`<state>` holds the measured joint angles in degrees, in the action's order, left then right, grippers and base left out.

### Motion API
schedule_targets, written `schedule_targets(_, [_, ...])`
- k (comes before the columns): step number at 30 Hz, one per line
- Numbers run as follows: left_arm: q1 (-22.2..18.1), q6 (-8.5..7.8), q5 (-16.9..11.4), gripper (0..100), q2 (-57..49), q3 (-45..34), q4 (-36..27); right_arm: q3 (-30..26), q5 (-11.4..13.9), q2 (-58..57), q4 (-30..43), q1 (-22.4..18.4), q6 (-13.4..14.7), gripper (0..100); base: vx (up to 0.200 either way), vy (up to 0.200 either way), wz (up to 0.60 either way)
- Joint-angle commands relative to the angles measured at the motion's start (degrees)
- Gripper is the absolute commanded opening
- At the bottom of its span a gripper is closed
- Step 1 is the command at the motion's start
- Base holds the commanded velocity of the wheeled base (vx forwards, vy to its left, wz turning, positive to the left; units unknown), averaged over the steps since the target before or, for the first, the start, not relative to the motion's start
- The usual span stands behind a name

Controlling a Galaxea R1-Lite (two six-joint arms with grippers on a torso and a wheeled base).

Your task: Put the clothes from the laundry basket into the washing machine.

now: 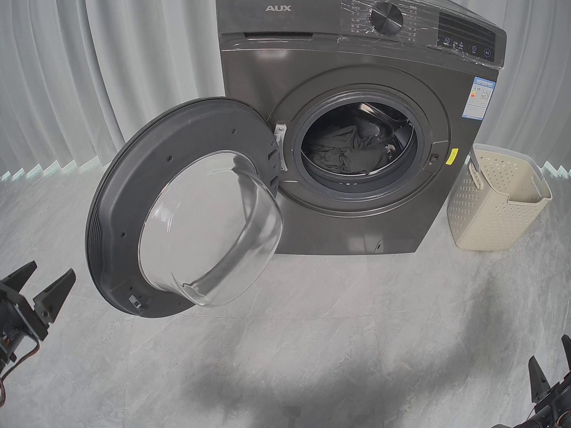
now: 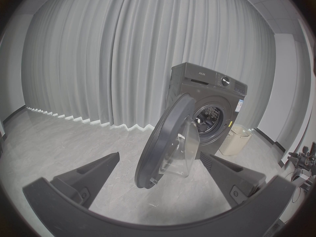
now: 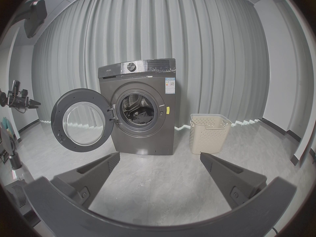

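Note:
The grey washing machine (image 1: pixel 357 60) stands ahead with its round door (image 1: pixel 178 209) swung wide to the left. Dark clothes (image 1: pixel 348 150) lie inside the drum, also seen as dark clothes (image 3: pixel 140 115) from the right wrist. A beige perforated laundry basket (image 1: pixel 496 200) stands on the floor right of the machine; its inside looks empty. My left gripper (image 1: pixel 37 285) hangs open at the lower left, well short of the door. My right gripper (image 1: pixel 553 367) is open at the lower right, away from the basket (image 3: pixel 209 132). Neither holds anything.
Grey pleated curtains (image 1: pixel 107 60) run behind the machine. The open door (image 2: pixel 164 142) juts out over the marbled floor (image 1: pixel 333 328) on the left side. Equipment on stands (image 3: pixel 14 99) is off to one side of the room.

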<state>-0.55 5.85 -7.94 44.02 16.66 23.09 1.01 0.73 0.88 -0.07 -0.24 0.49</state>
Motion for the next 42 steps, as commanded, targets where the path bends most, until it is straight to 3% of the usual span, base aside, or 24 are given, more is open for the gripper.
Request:
schedule_targets(1, [-0.24, -0.67, -0.24, 100, 15.92, 3.73, 5.12, -1.01, -0.03, -0.79, -0.01, -0.02, 0.04, 100, 0.000, 0.000, 0.00])
schedule_targets(6, [0.55, -1.02, -0.94, 100, 21.46, 5.66, 5.83, -1.01, -0.03, -0.79, -0.01, -0.02, 0.04, 100, 0.000, 0.000, 0.00])
schedule_targets(9, [0.64, -1.90, -0.94, 100, 27.17, 6.27, 9.87, -1.01, -0.03, -0.79, -0.01, -0.02, 0.04, 100, 0.000, 0.000, 0.00])
schedule_targets(16, [2.57, -2.07, -2.00, 100, 32.18, 4.52, 20.07, -1.01, -1.00, -0.79, -0.01, -0.02, 0.57, 100, 0.000, 0.000, 0.00])
schedule_targets(17, [6.09, -1.90, -3.84, 100, 31.74, 3.73, 21.91, -1.01, -1.00, -0.79, -0.01, -0.02, 0.57, 100, 0.000, 0.000, 0.00])
schedule_targets(19, [8.90, -2.25, -4.63, 100, 31.30, 3.11, 22.53, -1.01, -1.00, -0.79, -0.01, -0.02, 0.57, 100, 0.000, 0.000, 0.00])
schedule_targets(23, [17.78, -1.28, -4.72, 100, 28.31, 3.20, 22.53, -1.01, -1.00, -0.79, -0.01, -0.02, 0.57, 100, 0.000, 0.000, 0.00])
schedule_targets(27, [24.19, -1.02, -4.02, 100, 26.03, 3.11, 21.91, -1.01, -1.00, -0.79, -0.01, -0.02, 0.57, 100, 0.000, 0.000, 0.00])
schedule_targets(32, [24.89, -1.19, -2.35, 100, 24.89, 2.06, 22.53, -1.01, -1.00, -0.79, -0.01, -0.02, 0.65, 100, 0.000, 0.000, 0.00])
schedule_targets(38, [25.86, -1.11, -2.35, 100, 20.58, 1.35, 21.82, -1.01, -1.00, -0.79, -0.01, -0.02, 0.65, 100, 0.000, 0.000, 0.00])
schedule_targets(42, [24.54, -1.02, -1.82, 100, 20.14, 1.09, 21.56, -1.01, -1.00, -0.79, -0.01, -0.02, 0.65, 100, 0.000, 0.000, 0.00])
